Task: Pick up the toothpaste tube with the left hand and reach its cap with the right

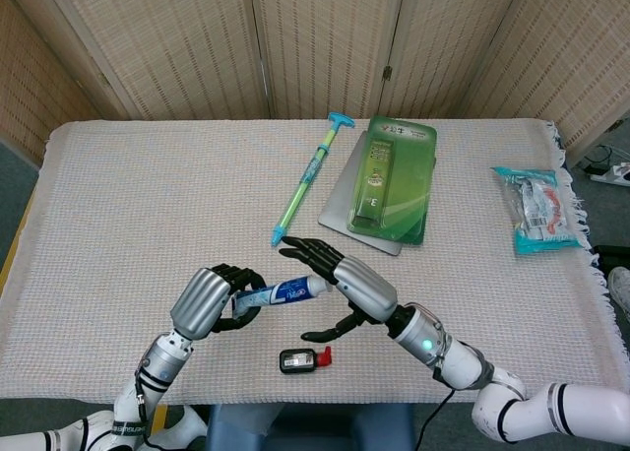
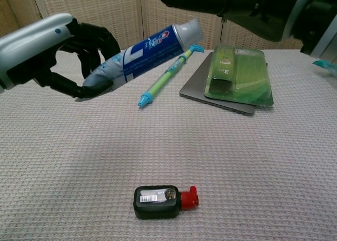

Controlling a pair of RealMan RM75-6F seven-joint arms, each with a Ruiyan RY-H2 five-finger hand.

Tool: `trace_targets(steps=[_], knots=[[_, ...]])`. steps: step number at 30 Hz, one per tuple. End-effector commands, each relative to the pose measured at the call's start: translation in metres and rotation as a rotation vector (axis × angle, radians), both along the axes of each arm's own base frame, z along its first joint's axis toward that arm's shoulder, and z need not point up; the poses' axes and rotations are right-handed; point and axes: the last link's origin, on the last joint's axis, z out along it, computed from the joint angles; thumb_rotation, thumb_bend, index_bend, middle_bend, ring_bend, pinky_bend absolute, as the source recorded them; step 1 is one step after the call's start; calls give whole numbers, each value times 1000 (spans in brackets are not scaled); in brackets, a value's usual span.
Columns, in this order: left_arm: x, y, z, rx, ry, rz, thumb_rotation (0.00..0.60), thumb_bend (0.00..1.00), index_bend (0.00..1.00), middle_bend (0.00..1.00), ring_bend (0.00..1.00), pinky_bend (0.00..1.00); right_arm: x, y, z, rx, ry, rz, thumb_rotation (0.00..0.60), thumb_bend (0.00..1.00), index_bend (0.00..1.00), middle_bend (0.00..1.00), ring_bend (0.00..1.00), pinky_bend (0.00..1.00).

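From the head view, the left hand [image 1: 212, 303] grips the toothpaste tube [image 1: 281, 294] above the table's near edge; the right hand [image 1: 345, 284], fingers spread and empty, flanks its cap [image 1: 317, 287].

In the chest view, the lifted tube's cap sits just under the right hand; I judge closing onto it comes next.

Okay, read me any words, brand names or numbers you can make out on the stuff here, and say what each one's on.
Toothpaste tube: white brand lettering on blue, reading Crest.
Green blister pack: header print, too small to read.
Small black bottle: white label with a barcode, text unreadable.
Teal packet: white label, print too small to read.
Nothing else can be quoted with confidence.
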Motion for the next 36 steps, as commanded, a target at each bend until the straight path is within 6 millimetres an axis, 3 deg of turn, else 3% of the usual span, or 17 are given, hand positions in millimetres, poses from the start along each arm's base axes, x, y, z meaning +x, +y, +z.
trace_targets(steps=[1, 22, 36], knots=[[1, 0, 0, 0, 3, 0, 600, 684, 809, 827, 702, 561, 5, -1, -3, 3, -3, 9, 287, 211, 0, 0, 0, 0], [0, 2, 8, 8, 23, 10, 600, 685, 813, 829, 703, 563, 25, -3, -22, 24, 15, 46, 285, 211, 0, 0, 0, 0], [-2, 2, 11, 7, 39, 22, 600, 686, 814, 830, 707, 563, 25, -3, -27, -7, 61, 52, 285, 211, 0, 0, 0, 0]])
